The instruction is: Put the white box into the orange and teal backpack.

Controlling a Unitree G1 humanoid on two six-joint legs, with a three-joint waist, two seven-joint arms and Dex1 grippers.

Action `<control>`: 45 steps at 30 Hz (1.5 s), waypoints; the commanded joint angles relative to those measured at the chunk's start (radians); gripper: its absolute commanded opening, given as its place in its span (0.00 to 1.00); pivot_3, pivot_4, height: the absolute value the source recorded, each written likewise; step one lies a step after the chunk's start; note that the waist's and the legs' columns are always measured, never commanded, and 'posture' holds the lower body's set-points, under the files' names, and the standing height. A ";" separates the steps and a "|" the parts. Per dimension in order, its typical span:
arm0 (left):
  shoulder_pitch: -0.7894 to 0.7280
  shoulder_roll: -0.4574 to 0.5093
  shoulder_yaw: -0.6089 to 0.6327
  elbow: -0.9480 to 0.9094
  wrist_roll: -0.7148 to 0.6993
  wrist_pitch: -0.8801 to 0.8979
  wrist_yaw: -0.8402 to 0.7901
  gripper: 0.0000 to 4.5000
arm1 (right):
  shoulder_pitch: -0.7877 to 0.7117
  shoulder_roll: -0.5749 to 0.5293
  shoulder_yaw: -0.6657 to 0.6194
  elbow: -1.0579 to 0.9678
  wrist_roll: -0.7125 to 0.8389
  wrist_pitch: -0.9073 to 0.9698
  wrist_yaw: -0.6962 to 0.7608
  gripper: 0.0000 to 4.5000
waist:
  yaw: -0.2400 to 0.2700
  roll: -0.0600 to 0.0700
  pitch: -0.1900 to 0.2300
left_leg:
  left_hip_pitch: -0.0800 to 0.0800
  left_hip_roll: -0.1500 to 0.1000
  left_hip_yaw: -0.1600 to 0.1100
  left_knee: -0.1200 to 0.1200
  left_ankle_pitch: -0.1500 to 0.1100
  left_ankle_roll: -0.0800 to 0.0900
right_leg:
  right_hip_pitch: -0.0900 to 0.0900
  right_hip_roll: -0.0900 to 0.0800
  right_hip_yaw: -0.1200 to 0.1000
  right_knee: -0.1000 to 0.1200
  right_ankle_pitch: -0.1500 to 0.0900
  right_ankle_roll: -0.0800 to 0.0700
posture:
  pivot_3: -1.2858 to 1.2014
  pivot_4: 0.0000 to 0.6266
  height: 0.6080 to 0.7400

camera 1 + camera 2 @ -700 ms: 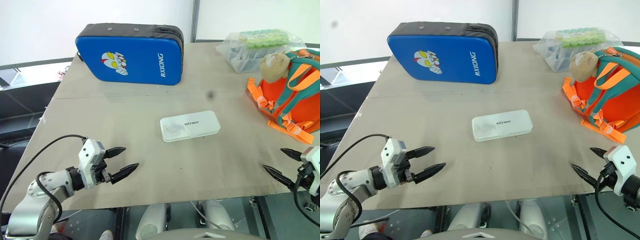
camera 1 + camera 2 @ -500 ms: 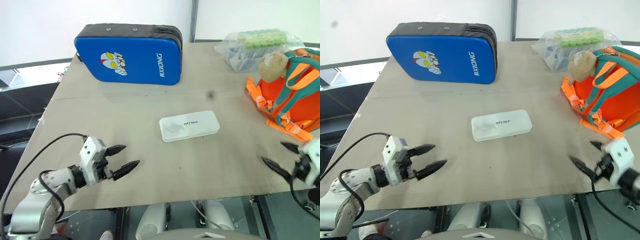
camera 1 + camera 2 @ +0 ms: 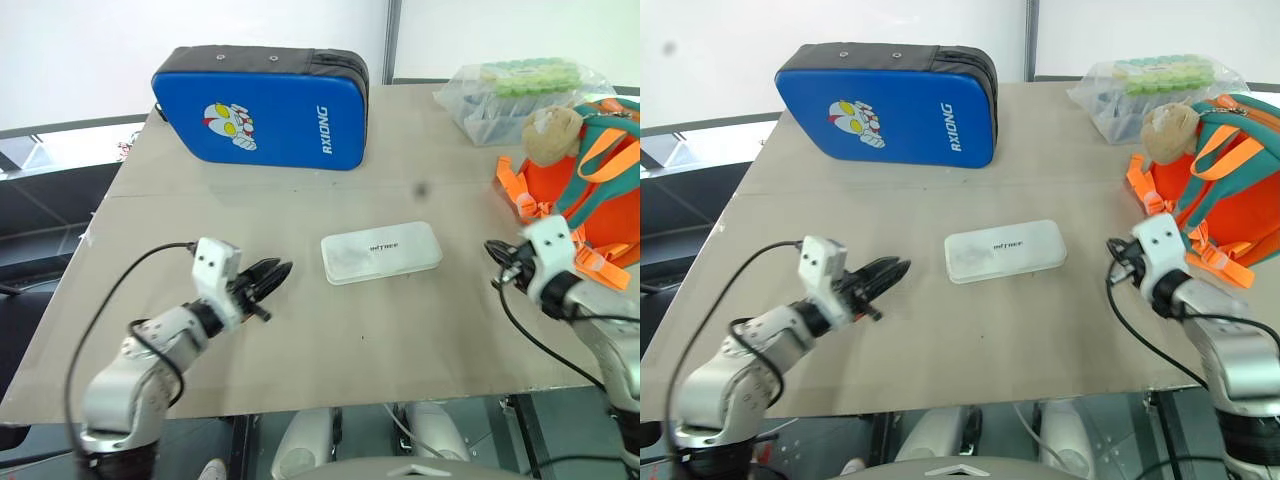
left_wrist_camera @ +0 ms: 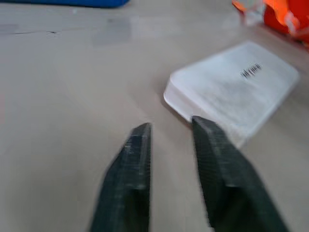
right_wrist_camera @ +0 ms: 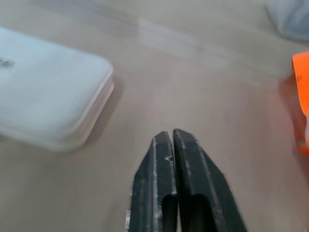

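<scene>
Box [image 3: 381, 252] lies flat near mid-table [image 3: 300, 350], lettering up, untouched. Left gripper [image 3: 278, 272] sits just left of the box, apart from it, fingers [image 4: 136, 145] nearly together with a narrow gap, holding nothing; in the left wrist view the box corner sits just beyond the fingertips. Right gripper [image 5: 168, 135] is to the right of the box, between it and the backpack [image 3: 590, 190], jaws pressed together, empty. Backpack rests at the table's right edge, orange with teal trim, tan plush charm [image 3: 552, 133] on its upper left. Blue case [image 3: 262, 108] stands at the far edge, left of centre; clear container [image 3: 515, 90] of green items sits behind the backpack.
</scene>
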 commanded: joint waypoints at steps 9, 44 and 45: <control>-0.155 -0.152 -0.233 0.124 0.210 0.065 0.233 0.00 | -0.230 0.032 0.234 0.290 -0.124 -0.093 0.136 0.00 | -0.001 0.000 0.000 | 0.000 -0.001 0.001 -0.001 0.001 -0.001 | -0.001 0.001 -0.001 0.000 0.000 0.000 | 0.52 0.24 1.00; -0.467 0.006 0.034 0.505 -0.308 0.863 -0.195 0.79 | -0.073 -0.063 0.174 0.091 -0.073 -0.029 0.251 0.00 | -0.027 -0.001 0.000 | 0.001 0.000 0.000 -0.001 0.001 -0.002 | -0.001 0.001 -0.001 0.001 0.000 0.000 | 0.52 0.24 1.00; -0.470 -0.007 0.027 0.513 -0.300 0.851 -0.187 0.79 | -0.078 -0.059 0.185 0.088 -0.068 -0.024 0.259 0.00 | -0.027 -0.001 0.000 | 0.002 0.000 0.000 -0.002 0.001 -0.002 | -0.001 0.001 0.000 0.001 0.000 0.000 | 0.52 0.24 1.00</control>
